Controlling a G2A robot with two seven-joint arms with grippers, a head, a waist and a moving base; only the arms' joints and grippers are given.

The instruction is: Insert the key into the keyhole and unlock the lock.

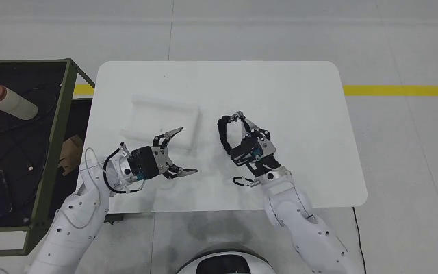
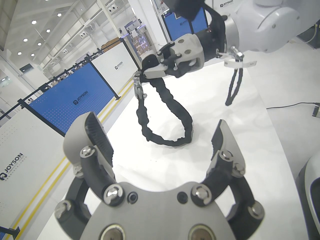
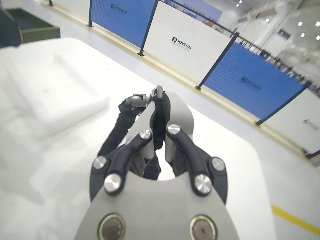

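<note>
— Where is the black fabric-sleeved chain lock point(image 2: 188, 123)?
— Pinched near its metal end by the right gripper point(image 3: 160, 98), jaws closed on it, loop drooping toward the white table point(image 1: 308, 103).
— And the left gripper point(image 1: 186, 151)?
— Held high nearby, facing the lock, jaws spread wide, empty.

The right pincer point(image 3: 162, 98) has its fingers pressed together over the black-sleeved chain lock point(image 2: 165, 118), so the clamped stretch between them is covered. The small metal fitting point(image 3: 138, 99) poking out just beside the tips is too small to tell what part it is. Back from the tips, the sleeve passes under the finger links and is hidden there. Beyond the tips and off to one side, the white foam block point(image 3: 62, 96) is blurred and its recesses cannot be read. The left pincer point(image 2: 155, 121), jaws spread wide, has its base cut off by the picture's edge.
</note>
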